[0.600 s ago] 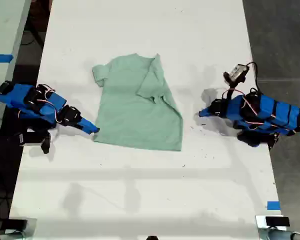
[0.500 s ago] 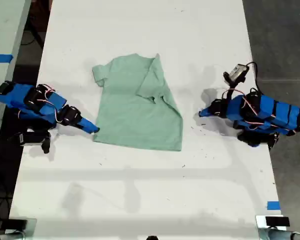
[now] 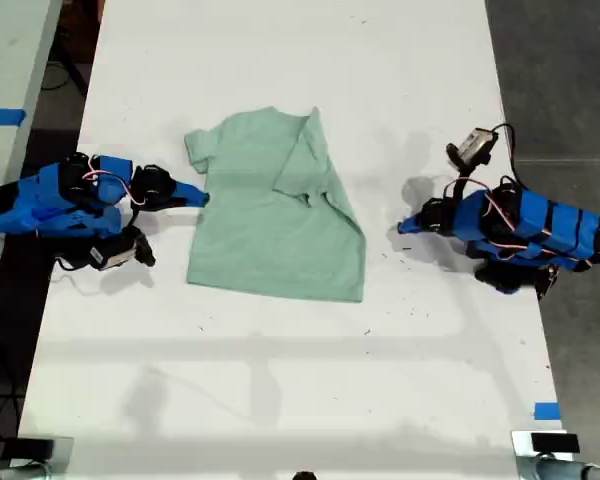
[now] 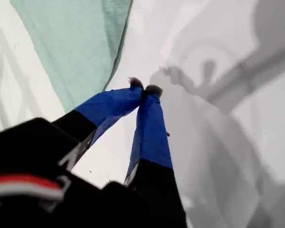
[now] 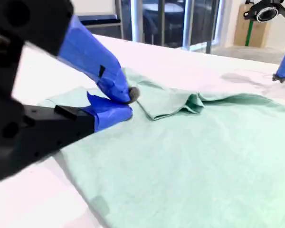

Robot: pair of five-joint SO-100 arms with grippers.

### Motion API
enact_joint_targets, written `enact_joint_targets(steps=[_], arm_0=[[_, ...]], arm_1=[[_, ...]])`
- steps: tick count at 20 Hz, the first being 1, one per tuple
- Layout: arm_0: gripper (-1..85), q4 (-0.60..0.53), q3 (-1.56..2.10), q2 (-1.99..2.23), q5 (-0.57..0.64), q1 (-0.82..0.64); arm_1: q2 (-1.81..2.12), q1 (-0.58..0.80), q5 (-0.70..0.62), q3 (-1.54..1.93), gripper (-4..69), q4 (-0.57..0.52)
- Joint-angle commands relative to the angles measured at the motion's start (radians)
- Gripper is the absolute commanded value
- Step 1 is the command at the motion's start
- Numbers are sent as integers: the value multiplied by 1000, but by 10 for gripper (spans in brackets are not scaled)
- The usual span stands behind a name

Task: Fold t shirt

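While first end effector (image 3: 405,226) stays put, jaws pinched empty, second end effector (image 3: 198,195) swung to t shirt (image 3: 280,215) sleeve. Its jaws look closed too.

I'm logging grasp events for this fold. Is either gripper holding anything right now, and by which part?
Nothing is held. My first gripper is shut on air over the table, off the t shirt. My second gripper sits shut at the shirt's side edge, no cloth visibly between its tips.
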Motion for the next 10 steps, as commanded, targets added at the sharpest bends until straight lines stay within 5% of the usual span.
enact_joint_targets(steps=[1,6,10], arm_0=[[13,63,-276,-173,81,-121],[148,232,-882,-1037,457,-492],[143,249,-1108,-1657,673,-746]], arm_1=[[17,6,-20,44,15,-11],[17,5,-21,44,15,-11],[17,3,-28,41,15,-11]])
